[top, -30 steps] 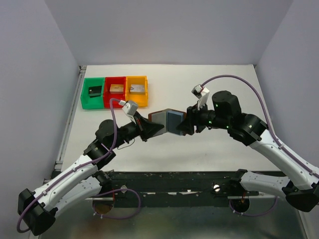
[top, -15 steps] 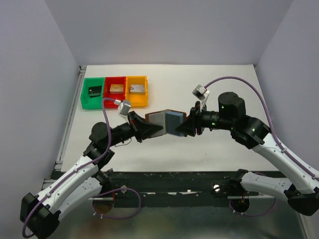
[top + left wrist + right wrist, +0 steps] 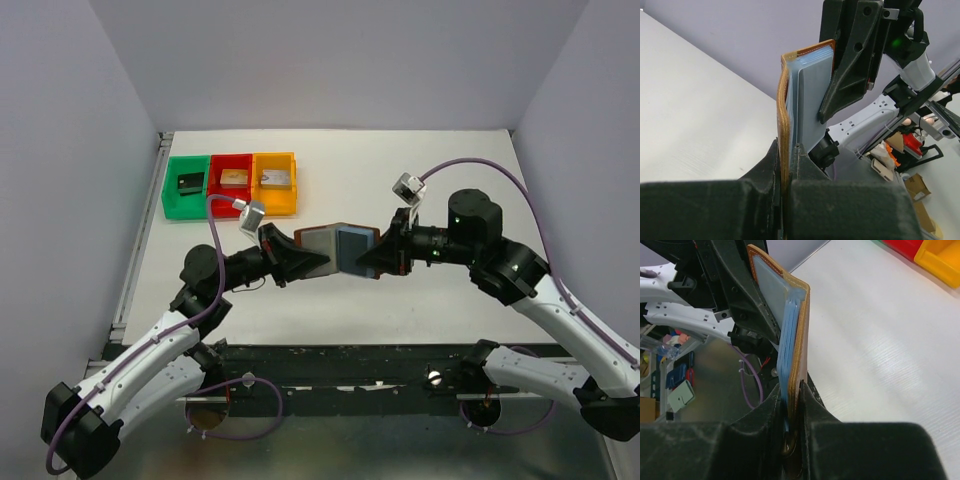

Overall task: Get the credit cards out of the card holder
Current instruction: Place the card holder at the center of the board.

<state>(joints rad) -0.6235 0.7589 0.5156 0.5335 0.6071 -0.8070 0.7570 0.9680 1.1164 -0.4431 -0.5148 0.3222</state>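
The left gripper (image 3: 303, 263), left of centre in the top view, is clamped tight on the left flap of the wallet (image 3: 339, 246). Its wrist view shows the tan leather edge (image 3: 784, 115) pinched upright between the two fingers (image 3: 786, 176). The wallet hangs open above the middle of the table (image 3: 430, 180), clear of the surface, with its grey and blue inner panels turned up towards the overhead camera. Its long axis runs straight across from one arm to the other. At its right end, the right gripper (image 3: 373, 258) has its fingers drawn in narrow on the opposite flap, and the leather rim (image 3: 801, 335) stands between them (image 3: 798, 407) in its wrist view. No cards can be made out in any view, and they are presumably tucked in the pale pockets. The bins (image 3: 231, 185) sit side by side in the upper left.

Both arms are equally near, each at one end of the wallet, so neither is free. Pulling a card out would likely need one of them to let go and reach for the pocket mouths between them.
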